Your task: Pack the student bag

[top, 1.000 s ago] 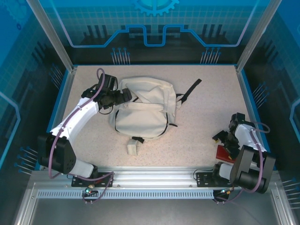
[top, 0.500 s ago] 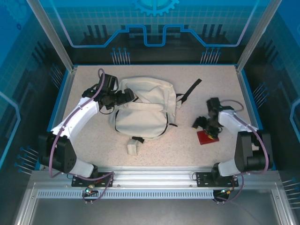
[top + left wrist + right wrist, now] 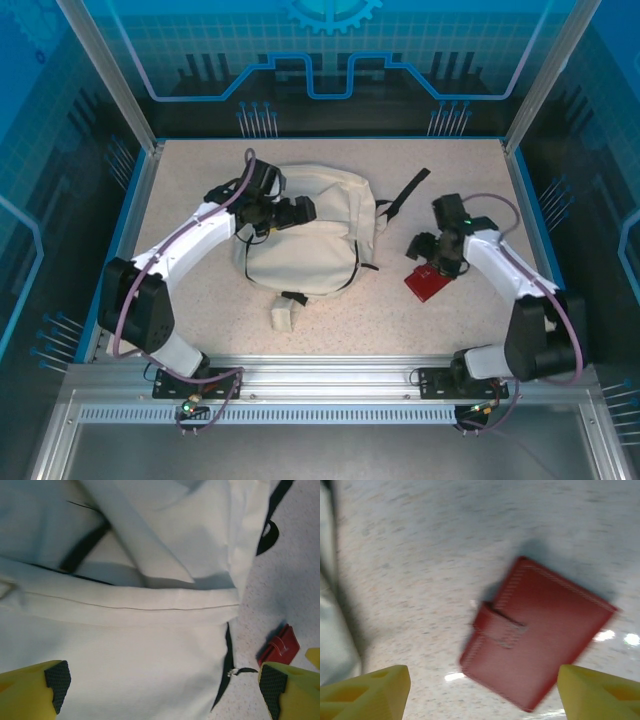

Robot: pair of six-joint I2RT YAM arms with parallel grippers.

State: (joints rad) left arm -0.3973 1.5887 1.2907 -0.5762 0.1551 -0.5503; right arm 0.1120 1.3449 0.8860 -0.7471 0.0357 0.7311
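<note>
I counted one bag (image 3: 300, 255), lying beneath my left gripper (image 3: 304, 213). One red wallet (image 3: 427, 282) lay just below my right gripper (image 3: 432, 262). One small cream tab (image 3: 284, 314) sat right at the bag's front edge. Grippers: two, both mine.

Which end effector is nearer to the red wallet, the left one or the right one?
Right. The right end effector is just above the red wallet; the left end effector is over the student bag, well to the wallet's left.
</note>
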